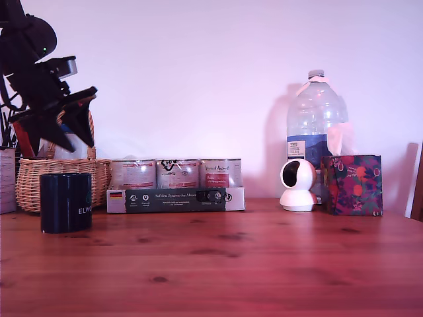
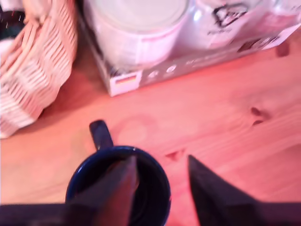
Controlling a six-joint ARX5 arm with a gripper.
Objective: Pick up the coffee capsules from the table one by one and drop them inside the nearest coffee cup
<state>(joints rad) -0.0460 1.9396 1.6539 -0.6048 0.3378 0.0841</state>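
Observation:
The dark navy coffee cup (image 1: 65,202) with white lettering stands on the reddish-brown wooden table (image 1: 231,264) at the exterior view's left. My gripper (image 1: 78,142) hangs well above it, tilted, in front of the basket. In the wrist view the cup (image 2: 150,193) lies right under the gripper (image 2: 161,162), one finger over its mouth and the other over bare table (image 2: 225,122). The jaws stand open with nothing between them. No coffee capsules show in either view. The inside of the cup is too dark to read.
A woven wicker basket (image 1: 59,178) (image 2: 33,80) stands just behind the cup. Beside it is a cardboard tray of tins (image 1: 175,188) (image 2: 141,28). Towards the exterior view's right are a white dome camera (image 1: 297,185), a water bottle (image 1: 316,119) and a colourful box (image 1: 351,185).

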